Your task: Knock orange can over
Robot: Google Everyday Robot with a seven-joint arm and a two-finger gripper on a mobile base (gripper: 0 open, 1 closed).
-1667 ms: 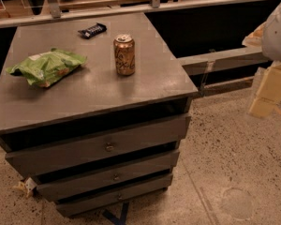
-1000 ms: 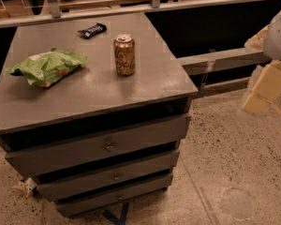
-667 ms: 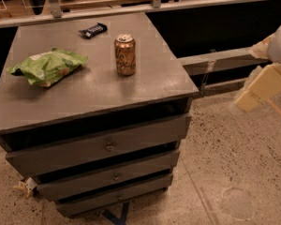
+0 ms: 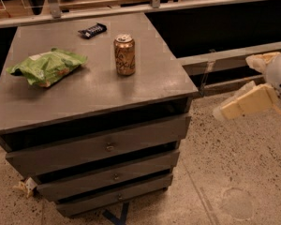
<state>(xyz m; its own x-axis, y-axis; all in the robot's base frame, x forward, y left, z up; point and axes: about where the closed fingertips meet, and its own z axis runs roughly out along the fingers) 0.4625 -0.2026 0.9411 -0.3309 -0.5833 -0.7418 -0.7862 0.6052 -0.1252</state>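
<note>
The orange can (image 4: 124,54) stands upright on the grey cabinet top (image 4: 98,86), right of centre, with its silver top and pull tab showing. My gripper (image 4: 235,86) is off the right side of the cabinet, over the floor and above the level of the top, well to the right of the can. Its two cream fingers (image 4: 247,102) stand apart with nothing between them.
A green chip bag (image 4: 48,66) lies on the left of the top. A dark snack bar (image 4: 92,30) lies near the back edge. The cabinet has three drawers (image 4: 107,146). A low grey rail (image 4: 225,59) runs behind my gripper. The floor is speckled.
My gripper has moved left and slightly down, closer to the cabinet's right side. The can, bag and snack bar have not moved.
</note>
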